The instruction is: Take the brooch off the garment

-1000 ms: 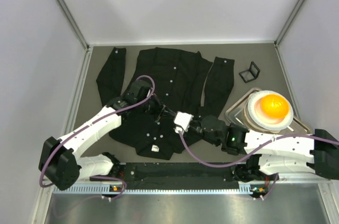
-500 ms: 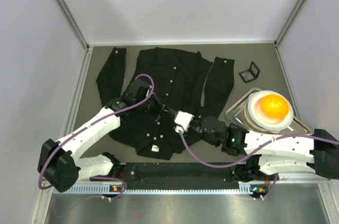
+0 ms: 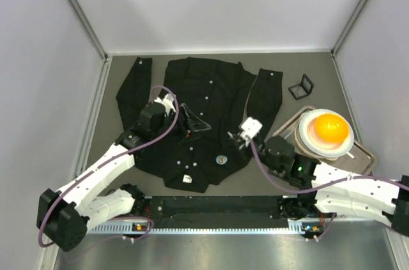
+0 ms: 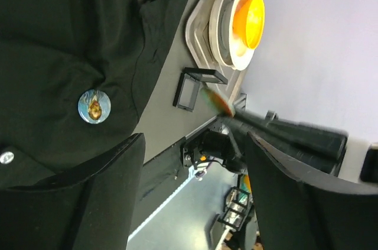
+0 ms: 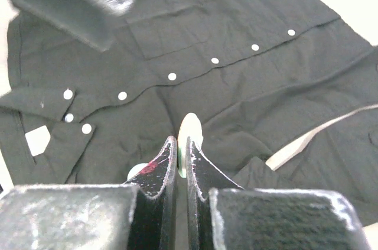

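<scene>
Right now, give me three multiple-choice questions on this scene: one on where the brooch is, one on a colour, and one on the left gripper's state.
1. Where is the brooch?
A. on the bare table
B. on the front of the shirt
C. inside the small black frame

2. What colour is the bowl at the right?
A. orange
B. green
C. blue

3. How is the left gripper?
A. shut on the brooch
B. shut on cloth
C. open, holding nothing

Answers:
1. B. The round badge lies on black cloth in the top and left wrist views.
2. A. It shows bright orange.
3. C. The left wrist view shows its fingers wide apart with nothing between them.
</scene>
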